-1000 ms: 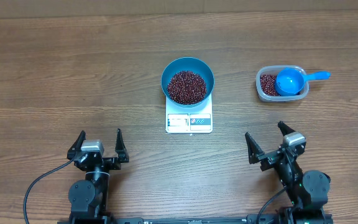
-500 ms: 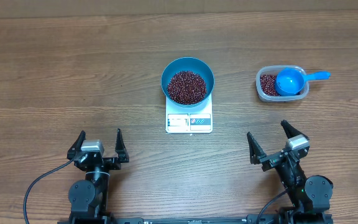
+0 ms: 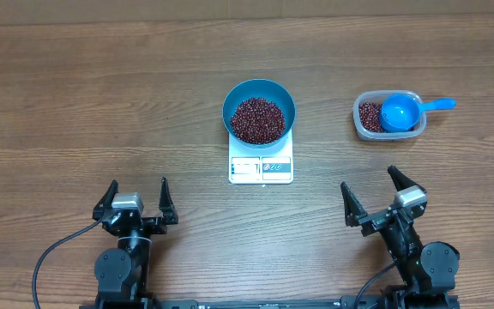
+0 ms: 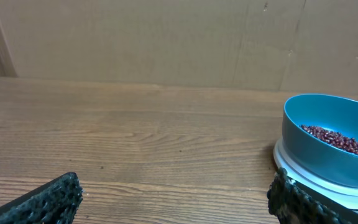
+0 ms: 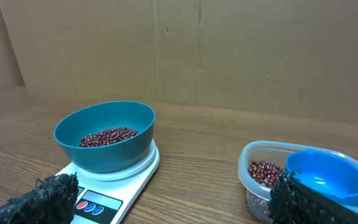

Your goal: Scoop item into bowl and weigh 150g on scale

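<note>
There is one bench (image 3: 75,94), one bowl (image 3: 260,87), one scale (image 3: 261,169), one tub (image 3: 356,114) and one scoop (image 3: 399,112). There are two arms, each with one tool. The beans (image 3: 258,120) lie in two lots. The larger heap is in the bowl, which sits on the scale at mid-bench. A smaller lot is in the tub to the right.

The left arm sits low at the near edge, left of the scale. The left tool (image 3: 137,183) points away across the bench with its jaws spread wide and holds nothing. The right arm sits at the near edge below the tub, turned a little to the left. The right tool (image 3: 367,178) is likewise spread wide and empty. Both tools are well apart from the bowl, scale and tub.

The scoop rests in the tub on its right side, with the bowl of the scoop facing up. Its handle sticks out over the tub's right rim.

From overhead, the scale's panel is on its near edge, clear of the bowl. The left wrist view shows only the bowl's left half on the scale, at its right edge, and no tub. The right wrist view shows the bowl and scale on the left and the tub and scoop on the right. It also shows coloured buttons on the panel, but the display cannot be read in any view.
</note>
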